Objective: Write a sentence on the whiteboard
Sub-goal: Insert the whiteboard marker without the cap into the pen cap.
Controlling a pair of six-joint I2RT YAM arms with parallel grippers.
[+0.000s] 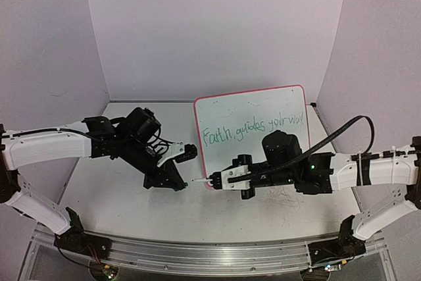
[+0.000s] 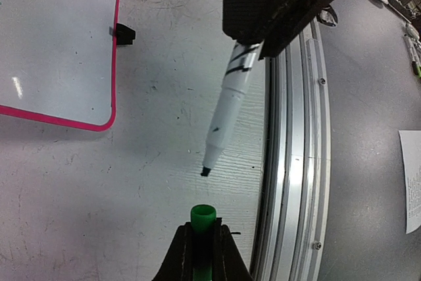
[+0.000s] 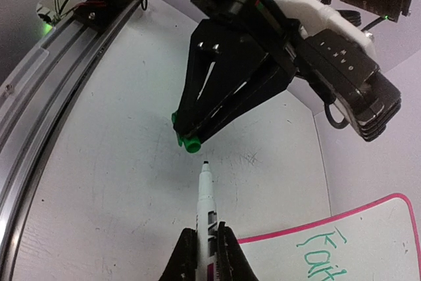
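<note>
From overhead, the whiteboard (image 1: pixel 253 106) sat at the far right-centre of the table (image 1: pixel 118 208). The sentence (image 1: pixel 253 129) ran across it in thin green script, reading about "Faith guides your way". Only this view showed the whole line. The right wrist camera caught just the first letters at the board's corner. The left wrist camera showed a blank stretch of board, the pink frame and two black clip feet (image 2: pixel 123 31). Whether the board lay flat or leaned back could not be told.

Just on the near side of the board's near left corner, the two grippers faced each other tip to tip. The right gripper (image 3: pixel 207 231) was clamped on a white marker (image 3: pixel 206 195), plain in its own camera, with the bare dark tip pointing at the left gripper (image 2: pixel 204 233). That gripper was clamped on a green cap (image 2: pixel 202 215), its open end turned toward the marker tip. The cap was barely visible from overhead. Both wrist views showed it clearly, with a small gap between cap and tip and no contact.

The left wrist view alone took in a sheet of paper (image 2: pixel 411 179) on the surface past the aluminium rail (image 2: pixel 289 162) at the table's near edge.
</note>
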